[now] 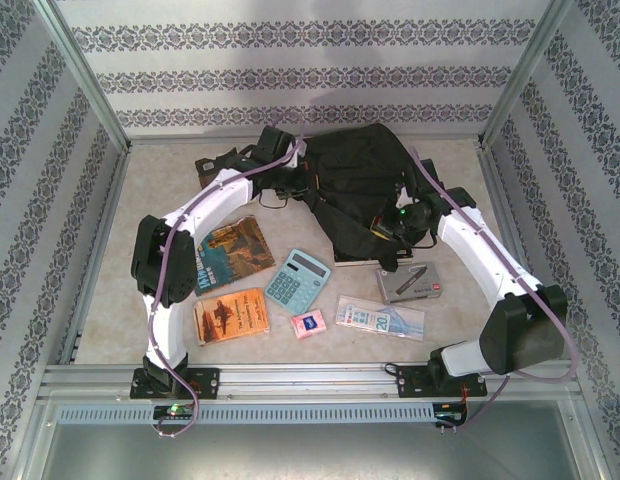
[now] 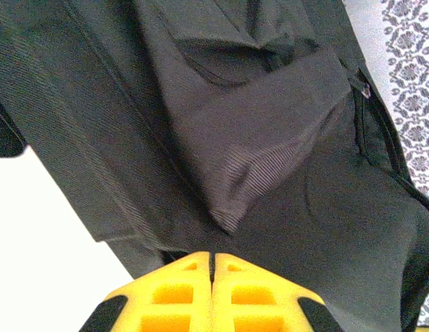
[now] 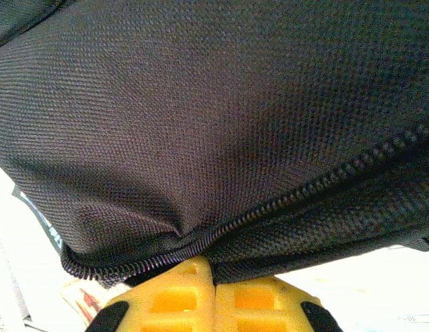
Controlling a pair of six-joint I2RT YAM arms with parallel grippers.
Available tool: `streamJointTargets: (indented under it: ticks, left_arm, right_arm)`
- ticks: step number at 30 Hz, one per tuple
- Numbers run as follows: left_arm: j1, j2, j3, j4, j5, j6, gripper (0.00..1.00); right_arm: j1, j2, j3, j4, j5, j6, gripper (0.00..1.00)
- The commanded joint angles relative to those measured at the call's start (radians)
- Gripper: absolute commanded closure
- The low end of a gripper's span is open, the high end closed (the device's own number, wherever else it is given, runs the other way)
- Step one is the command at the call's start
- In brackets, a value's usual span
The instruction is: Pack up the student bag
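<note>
**Desk:** Nearest the arm bases, two books point(image 1: 231, 316), a calculator point(image 1: 297, 278) and a pen case point(image 1: 410, 283) lie loose on the table point(image 1: 110, 300).

**Photographer:** Just beyond, the right gripper point(image 3: 213, 261), jaws pressed together, sits at the zipper on the near edge of the student bag point(image 1: 355, 165).

**Desk:** And the left gripper point(image 2: 212, 257)?

**Photographer:** Farther back, against the bag's left side, jaws also pressed together. I cannot tell whether it has cloth nipped; the right one seems to. The bag slumps at the table's far middle. Opening it well likely means drawing both sides apart evenly and lifting gently, so the soft mouth doesn't collapse.
</note>
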Motion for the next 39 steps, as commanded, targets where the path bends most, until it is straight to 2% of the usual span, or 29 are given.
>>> streamJointTargets:
  ticks: [1,6,10,14,17,20,22,24,26,30,33,36,39]
  left_arm:
    - [0.081,0.014,0.064,0.034,-0.123,0.013,1.00]
    - [0.084,0.049,0.130,0.002,-0.119,0.018,1.00]
    - [0.086,0.041,0.136,-0.015,-0.137,0.029,1.00]
    - [0.116,0.053,0.162,-0.044,-0.144,0.027,1.00]
    - [0.142,0.071,0.192,-0.080,-0.148,0.007,1.00]
    - [0.145,0.068,0.184,-0.083,-0.131,0.006,1.00]
    - [0.145,0.070,0.180,-0.084,-0.105,0.007,0.90]
    - [0.146,0.067,0.180,-0.099,-0.106,0.013,0.76]
    - [0.152,0.054,0.183,-0.117,-0.128,0.022,0.67]
    - [0.169,-0.001,0.193,-0.166,-0.176,0.044,0.46]
    - [0.170,-0.041,0.187,-0.224,-0.166,0.082,0.40]
    - [0.153,-0.081,0.154,-0.262,-0.107,0.137,0.39]
    - [0.076,-0.126,0.147,-0.327,-0.065,0.350,0.36]
  right_arm:
    - [-0.017,-0.030,-0.030,-0.094,0.044,-0.001,1.00]
    - [0.025,-0.035,-0.033,0.002,-0.009,0.067,0.98]
    - [0.081,-0.027,-0.017,0.073,-0.021,0.098,0.78]
    - [0.106,-0.018,-0.024,0.169,-0.100,0.125,0.56]
    - [0.125,-0.020,0.033,0.097,-0.066,0.070,0.44]
    - [0.132,-0.052,0.067,0.021,0.009,0.001,0.35]
    - [0.134,-0.080,0.067,-0.007,0.035,-0.044,0.25]
    - [0.136,-0.102,0.055,-0.009,0.013,-0.097,0.25]
    - [0.141,-0.113,0.050,-0.031,0.008,-0.137,0.26]
    - [0.145,-0.149,0.027,-0.050,0.059,-0.182,0.27]
    - [0.144,-0.155,0.019,-0.069,0.080,-0.179,0.30]
    - [0.146,-0.155,0.005,-0.075,0.077,-0.164,0.31]
    - [0.144,-0.179,-0.011,-0.063,0.079,-0.165,0.31]
